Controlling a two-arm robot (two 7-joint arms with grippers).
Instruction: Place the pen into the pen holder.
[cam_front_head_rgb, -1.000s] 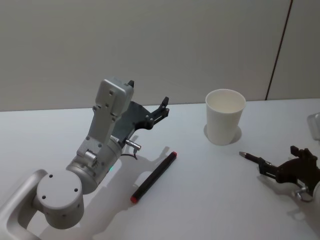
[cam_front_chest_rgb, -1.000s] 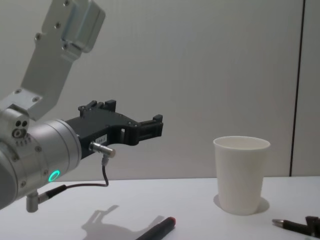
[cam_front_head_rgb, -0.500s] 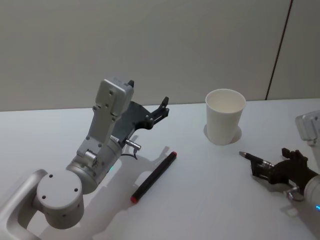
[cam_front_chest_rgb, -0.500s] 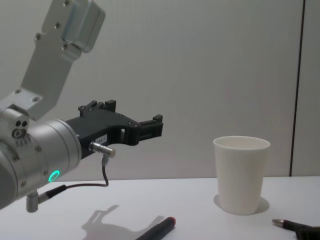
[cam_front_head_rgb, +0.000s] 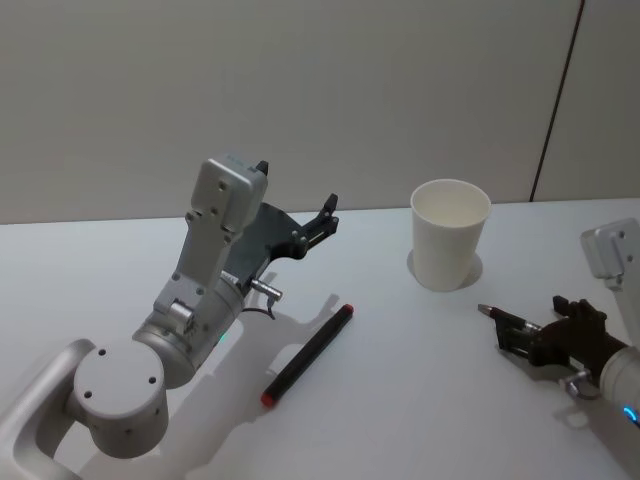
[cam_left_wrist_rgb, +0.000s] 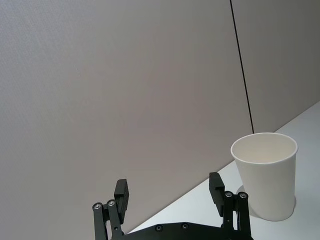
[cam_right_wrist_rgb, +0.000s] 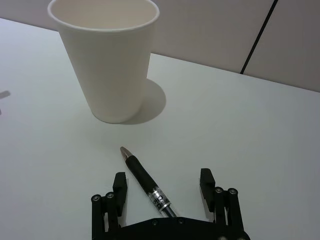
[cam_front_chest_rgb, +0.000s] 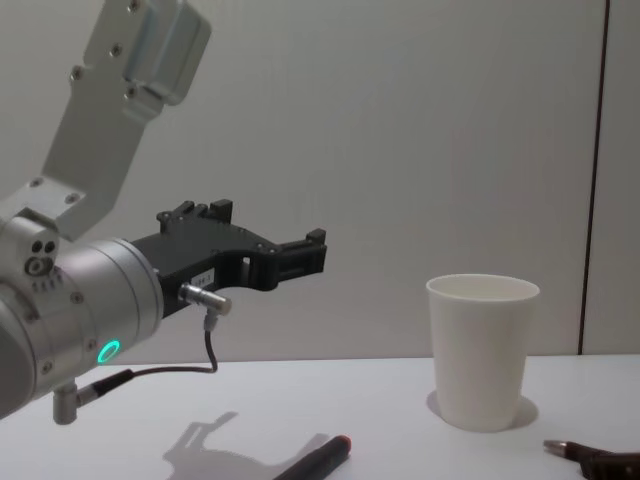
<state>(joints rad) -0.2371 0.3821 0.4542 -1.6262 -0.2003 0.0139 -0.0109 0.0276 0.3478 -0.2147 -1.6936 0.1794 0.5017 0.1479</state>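
White paper makes up the cup, which stands upright on the pale table, its mouth open and nothing showing inside.

To the right of the cup and nearer the robot lies the pen — black, with a metal point. It is flat on the table, the point aimed towards the cup's base with a clear gap between them. The right gripper sits low over the pen's rear half, on the side away from the cup. Its two fingers are spread wide, one on each side of the barrel, and neither touches it. The pen's back end runs under the gripper's body. Whether the fingertips reach the table I cannot tell.

Left of the cup and also nearer the robot, a black marker with a red end lies flat on the table. It slants, with a red end turned towards the cup, well apart from it.

Farther left of the cup again, the left gripper hangs in the air — from the chest view it is higher than the cup's rim. It points across towards the cup, its fingers parted and holding nothing. It is above and behind the marker, clear of it.
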